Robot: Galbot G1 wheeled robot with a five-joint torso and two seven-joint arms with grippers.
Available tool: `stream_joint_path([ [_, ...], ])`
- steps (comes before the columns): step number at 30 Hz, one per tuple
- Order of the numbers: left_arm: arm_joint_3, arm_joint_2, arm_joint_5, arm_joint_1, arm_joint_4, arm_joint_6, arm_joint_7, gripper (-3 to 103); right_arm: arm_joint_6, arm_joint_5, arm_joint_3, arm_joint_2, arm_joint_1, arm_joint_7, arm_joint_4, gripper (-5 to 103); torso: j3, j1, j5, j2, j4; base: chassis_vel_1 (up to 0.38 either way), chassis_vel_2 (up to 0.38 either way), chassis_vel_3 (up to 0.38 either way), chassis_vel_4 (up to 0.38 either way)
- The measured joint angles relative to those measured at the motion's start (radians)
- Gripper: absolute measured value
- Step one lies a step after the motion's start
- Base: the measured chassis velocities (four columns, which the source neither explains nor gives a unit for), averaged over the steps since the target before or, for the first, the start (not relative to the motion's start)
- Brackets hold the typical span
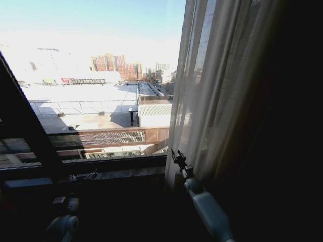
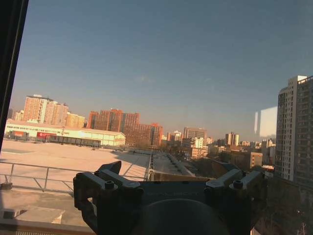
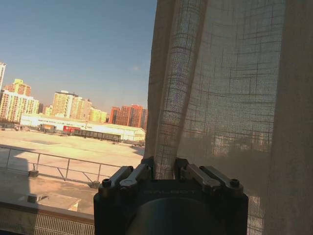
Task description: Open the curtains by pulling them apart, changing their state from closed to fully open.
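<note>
Sunlit rooftops and a row of orange-brick towers fill the window (image 1: 96, 101), whose glass stands uncovered across the left and middle of the head view. One dark sill (image 1: 86, 174) runs along the bottom of the pane.

One curtain (image 1: 222, 91) shows, a sheer cream panel gathered into many vertical pleats at the right side of the window. Its inner edge falls from the top of the frame down to the sill. To its right the room is too dark to make anything out.

Two arms show in the head view. The right arm reaches up and forward, and the right pincer (image 1: 177, 159) sits at the curtain's lower inner edge. In the right wrist view its two fingers (image 3: 146, 164) are closing with the fabric edge between them, so it is not yet grasping the curtain (image 3: 220, 98).

The left arm sits low at the left, below the sill, well apart from the curtain. The left pincer (image 2: 171, 183) faces the bare glass; its two finger linkages (image 2: 105, 181) are splayed wide to either side, so it is released and holds nothing.
</note>
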Motion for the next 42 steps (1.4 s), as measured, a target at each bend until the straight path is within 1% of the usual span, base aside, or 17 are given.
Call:
stream_joint_path([
  [2, 0.0, 0.0, 0.0, 0.0, 0.0, 0.0, 0.0, 100, 0.007, 0.006, 0.005, 0.0, -0.004, -0.007, 0.0, 22, 0.0, 0.0, 0.0, 0.0, 0.0, 0.0, 0.0, 0.0, 0.0],
  [4, 0.0, 0.0, 0.0, 0.0, 0.0, 0.0, 0.0, 100, 0.027, 0.007, 0.014, 0.0, -0.008, -0.025, -0.002, 12, 0.0, 0.0, 0.0, 0.0, 0.0, 0.0, 0.0, 0.0, 0.0],
  [5, 0.0, 0.0, 0.0, 0.0, 0.0, 0.0, 0.0, 100, 0.027, 0.007, 0.014, 0.0, -0.008, -0.025, -0.002, 12, 0.0, 0.0, 0.0, 0.0, 0.0, 0.0, 0.0, 0.0, 0.0],
  [7, 0.0, 0.0, 0.0, 0.0, 0.0, 0.0, 0.0, 100, 0.044, 0.001, 0.023, 0.0, -0.014, -0.047, -0.003, 3, 0.0, 0.0, 0.0, 0.0, 0.0, 0.0, 0.0, 0.0, 0.0],
  [8, 0.0, 0.0, 0.0, 0.0, 0.0, 0.0, 0.0, 100, 0.051, 0.0, 0.026, -0.002, -0.022, -0.059, 0.0, 1, 0.0, 0.0, 0.0001, 0.0, -0.0001, 0.0, 0.0, 0.0, 0.0],
  [19, 0.0, 0.0, 0.0, 0.0, 0.0, 0.0, 0.0, 100, 0.053, 0.044, 0.035, -0.01, -0.044, -0.08, 0.016, 0, 0.0, 0.0, 0.0, 0.0, 0.0, 0.0, 0.0, 0.0, 0.0],
  [28, 0.0, 0.0, 0.0, 0.0, 0.0, 0.0, 0.0, 100, 0.052, 0.058, 0.04, -0.021, -0.048, -0.086, 0.022, 0, 0.0, 0.0, 0.0, 0.0, 0.0001, -0.037, -0.032, 0.041, 0.034],
  [35, 0.0, 0.0, 0.0, 0.0, 0.0, 0.0, 0.0, 100, 0.052, 0.069, 0.05, -0.031, -0.05, -0.098, 0.022, 0, 0.0, 0.0, -0.0003, 0.0, -0.0001, -0.175, -0.177, 0.161, 0.151],
  [40, 0.0, 0.0, 0.0, 0.0, 0.0, 0.0, 0.0, 100, 0.054, 0.071, 0.053, -0.032, -0.047, -0.104, 0.017, 0, 0.0, 0.0, 0.0003, 0.0, -0.0001, -0.252, -0.272, 0.258, 0.247],
  [42, 0.0, 0.0, 0.0, 0.0, 0.0, 0.0, 0.0, 100, 0.057, 0.073, 0.053, -0.032, -0.047, -0.105, 0.015, 0, 0.0, 0.0, -0.0004, 0.0, -0.0002, -0.305, -0.33, 0.31, 0.321],
])
